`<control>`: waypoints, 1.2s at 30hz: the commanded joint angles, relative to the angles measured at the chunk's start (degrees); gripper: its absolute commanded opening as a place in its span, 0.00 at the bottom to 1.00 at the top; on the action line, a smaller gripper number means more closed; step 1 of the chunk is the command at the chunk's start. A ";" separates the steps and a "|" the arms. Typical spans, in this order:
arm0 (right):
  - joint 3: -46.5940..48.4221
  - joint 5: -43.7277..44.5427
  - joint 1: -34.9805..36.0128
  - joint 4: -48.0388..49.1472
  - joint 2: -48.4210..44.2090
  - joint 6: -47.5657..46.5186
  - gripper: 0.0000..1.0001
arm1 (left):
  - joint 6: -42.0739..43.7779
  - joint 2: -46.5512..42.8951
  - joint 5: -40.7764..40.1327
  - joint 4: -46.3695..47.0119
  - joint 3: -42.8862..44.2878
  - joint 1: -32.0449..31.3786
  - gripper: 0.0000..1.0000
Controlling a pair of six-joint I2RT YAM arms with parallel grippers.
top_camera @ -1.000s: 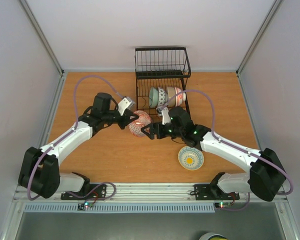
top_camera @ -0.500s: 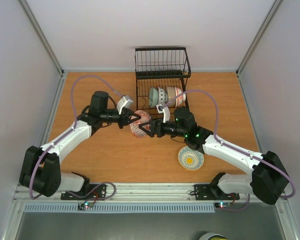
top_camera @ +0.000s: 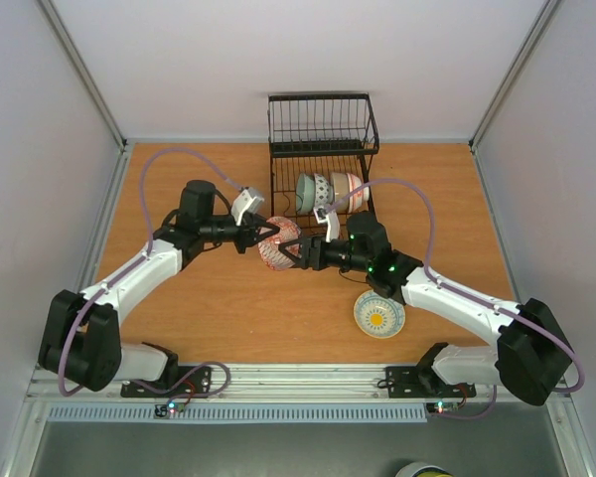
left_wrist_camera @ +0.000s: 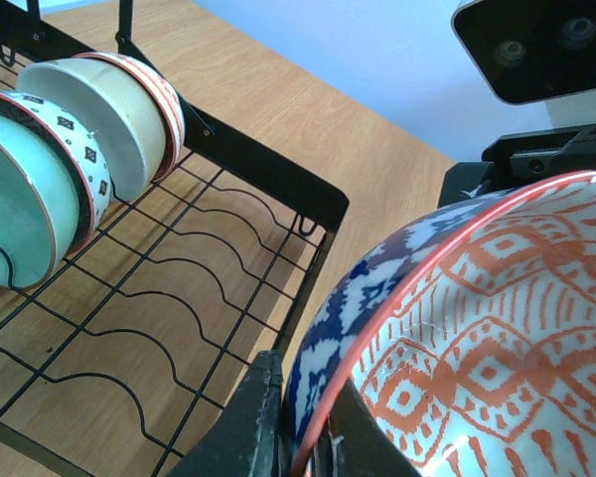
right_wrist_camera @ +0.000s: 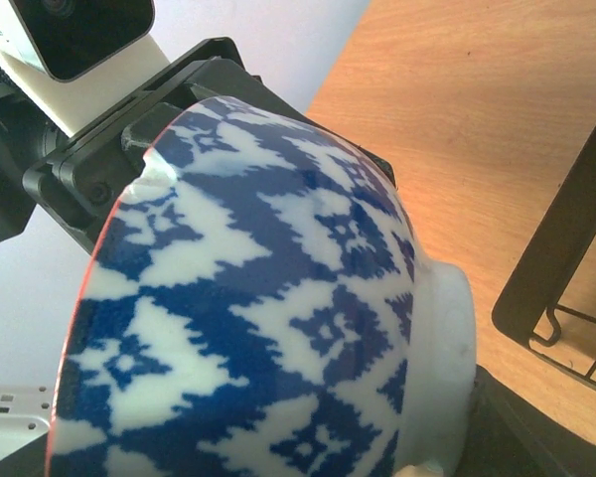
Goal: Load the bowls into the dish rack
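Observation:
A bowl (top_camera: 278, 244), blue-patterned outside and red-patterned inside, hangs in the air on its side in front of the black wire dish rack (top_camera: 323, 129). My left gripper (top_camera: 263, 236) is shut on its rim, one finger inside and one outside, as the left wrist view (left_wrist_camera: 303, 437) shows. My right gripper (top_camera: 296, 256) is open, its jaws straddling the same bowl (right_wrist_camera: 258, 318) from rim to foot. One finger (right_wrist_camera: 556, 437) is at the foot ring. Four bowls (top_camera: 328, 189) stand on edge in the rack. Another bowl (top_camera: 378, 314) with a yellow centre sits on the table.
The rack's taller basket section is at the back, against the wall. The rack's front wire slots (left_wrist_camera: 159, 298) lie just beyond the held bowl. The rack's corner (right_wrist_camera: 566, 248) is close on the right. The two wrists nearly touch over the table's middle.
My right gripper is still at the bowl held by my left gripper. The left arm has shifted slightly back towards the rack with the bowl.

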 commanded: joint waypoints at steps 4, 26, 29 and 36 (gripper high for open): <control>3.06 3.32 -0.07 -3.38 -2.22 -5.11 0.01 | -1.06 -0.62 1.23 1.28 0.23 -0.09 0.20; 41.16 33.60 -1.75 -33.14 26.40 -16.93 0.01 | -2.58 -9.26 -28.76 6.09 -3.73 -0.02 0.84; 48.42 37.14 -1.61 -37.05 31.50 -18.39 0.01 | -2.45 -9.64 -28.69 6.08 -3.83 -0.01 0.85; 57.11 44.31 -0.52 -41.04 38.94 -22.48 0.01 | -2.23 -9.87 -28.12 6.08 -3.80 -0.01 0.85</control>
